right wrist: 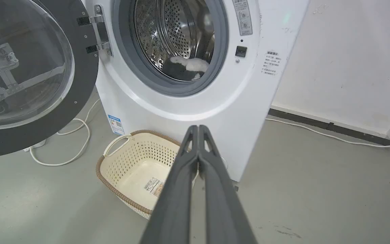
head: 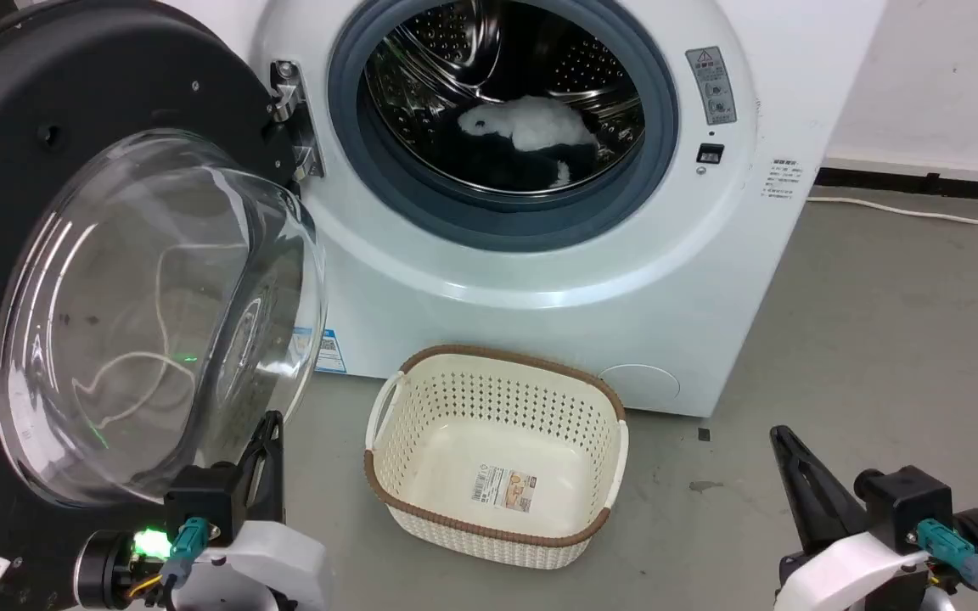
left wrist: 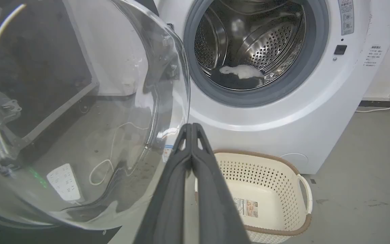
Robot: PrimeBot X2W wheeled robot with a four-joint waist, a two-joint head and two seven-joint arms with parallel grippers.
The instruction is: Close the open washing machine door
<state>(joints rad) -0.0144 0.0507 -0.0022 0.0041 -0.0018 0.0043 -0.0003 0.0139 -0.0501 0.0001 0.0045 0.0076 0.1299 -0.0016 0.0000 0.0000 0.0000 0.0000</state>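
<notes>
The washing machine door [head: 141,305] stands swung wide open at the left, hinged on the white front-loader [head: 540,255]; its black rim and bulging glass bowl face me. The same door [left wrist: 80,112] is close in the left wrist view and the door [right wrist: 22,71] at the upper left of the right wrist view. My left gripper [head: 268,424] sits shut just below the glass bowl's lower edge, fingers pressed together [left wrist: 191,127]. At the lower right my right gripper [head: 782,437] is shut, away from the machine, holding nothing [right wrist: 198,128].
A cream perforated basket [head: 387,458] with a brown rim stands on the grey floor in front of the machine. White and dark laundry [head: 531,127] lies in the steel drum. A white cable [right wrist: 73,135] loops on the floor under the door, another runs along the right wall.
</notes>
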